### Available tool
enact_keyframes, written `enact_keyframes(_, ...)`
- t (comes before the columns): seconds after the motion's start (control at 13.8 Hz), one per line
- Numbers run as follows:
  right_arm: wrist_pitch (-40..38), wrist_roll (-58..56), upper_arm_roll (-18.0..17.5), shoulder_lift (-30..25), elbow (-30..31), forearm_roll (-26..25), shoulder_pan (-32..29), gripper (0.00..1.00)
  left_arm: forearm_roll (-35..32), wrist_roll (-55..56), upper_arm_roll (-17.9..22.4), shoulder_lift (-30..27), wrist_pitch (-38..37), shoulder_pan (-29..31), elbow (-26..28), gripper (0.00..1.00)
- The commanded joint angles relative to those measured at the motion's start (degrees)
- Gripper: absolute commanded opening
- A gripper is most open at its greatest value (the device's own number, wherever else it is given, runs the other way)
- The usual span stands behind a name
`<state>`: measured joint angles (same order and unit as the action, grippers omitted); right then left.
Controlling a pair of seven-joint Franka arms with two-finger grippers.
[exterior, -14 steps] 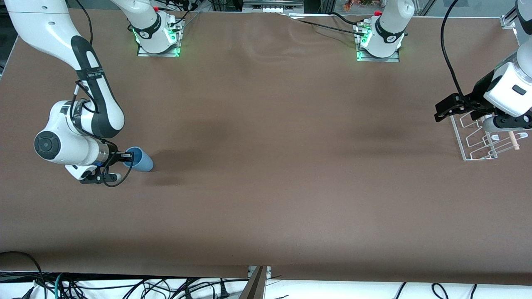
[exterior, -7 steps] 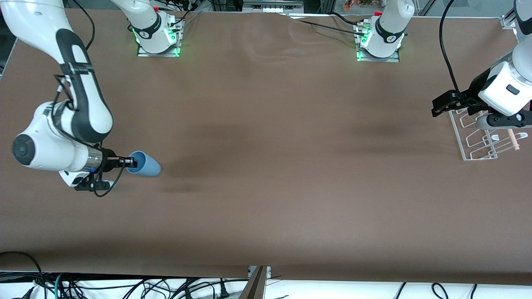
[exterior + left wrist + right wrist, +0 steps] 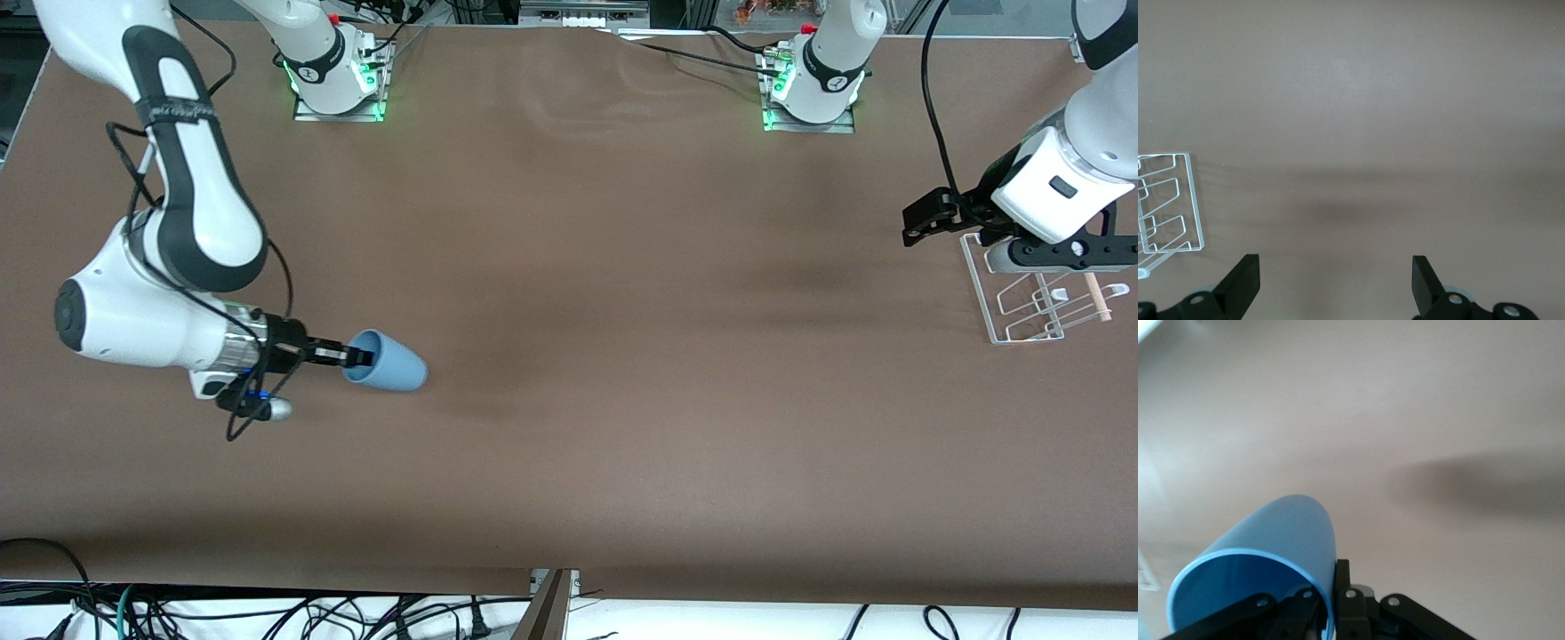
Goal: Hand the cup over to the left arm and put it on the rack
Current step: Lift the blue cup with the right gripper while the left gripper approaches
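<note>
The light-blue cup (image 3: 387,361) hangs on its side over the brown table toward the right arm's end. My right gripper (image 3: 358,356) is shut on its rim, one finger inside the mouth and one outside (image 3: 1327,603); the cup (image 3: 1271,560) fills the lower left of that wrist view. The white wire rack (image 3: 1036,293) stands at the left arm's end, with a wooden dowel (image 3: 1095,297) along its top. My left gripper (image 3: 925,224) hovers open over the table beside the rack, its fingers (image 3: 1245,283) wide apart with nothing between them. A corner of the rack (image 3: 1168,203) shows in the left wrist view.
The brown table (image 3: 587,267) spreads between the two arms. The arm bases (image 3: 338,76) (image 3: 813,84) stand along its edge farthest from the front camera. Cables (image 3: 267,613) hang below the edge nearest that camera.
My right arm has carried the cup toward the middle of the table, its base now pointing that way. My left gripper has drifted off the rack toward the middle, still open.
</note>
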<state>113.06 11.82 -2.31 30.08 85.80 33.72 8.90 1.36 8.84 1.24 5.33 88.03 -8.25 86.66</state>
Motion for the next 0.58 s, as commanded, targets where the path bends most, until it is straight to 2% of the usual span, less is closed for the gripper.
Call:
enact_keyframes(0.0,-0.4,9.7,-1.7,0.3,-4.0,3.1,3.1,0.0,0.6,-0.1,-0.4,3.4,1.3,-2.2,-3.6,1.0)
enact_keyframes(0.22,2.4,15.2,-2.4,0.2,-4.9,5.6,8.7,0.0,1.0,-1.5,-1.0,6.0,4.6,-3.3,-5.3,1.0)
enact_keyframes(0.51,7.2,21.4,-2.5,0.2,-7.0,8.1,14.7,0.0,0.9,-6.9,-1.2,5.9,5.1,-4.0,-5.3,1.0)
